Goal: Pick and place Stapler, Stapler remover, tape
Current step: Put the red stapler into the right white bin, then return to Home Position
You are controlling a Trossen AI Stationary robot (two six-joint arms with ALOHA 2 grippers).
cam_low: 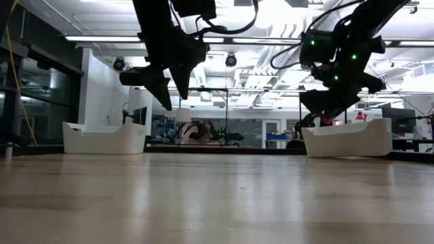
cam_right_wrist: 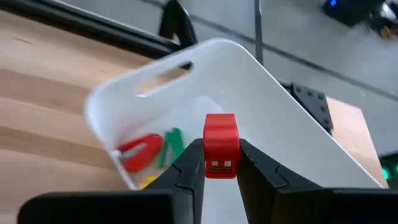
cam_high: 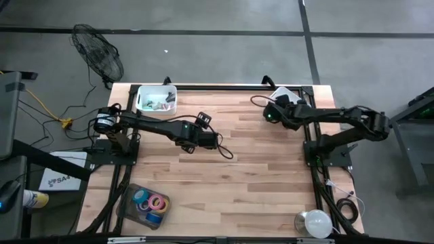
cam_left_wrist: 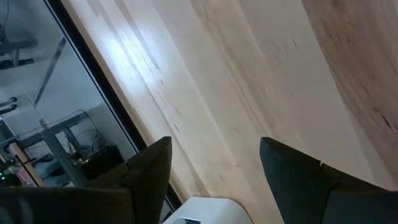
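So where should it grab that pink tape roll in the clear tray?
Probably from straight above: the pink roll lies flat, hole up, in the tray, with other rolls close beside it. One finger in the hole, one outside, pinching the ring wall.

Four cameras — one overhead, one at tabletop level, one on each wrist.

The high view looks straight down on everything; the low view faces level across the wood towards the room. The right wrist view sits close above the right-hand white bin.
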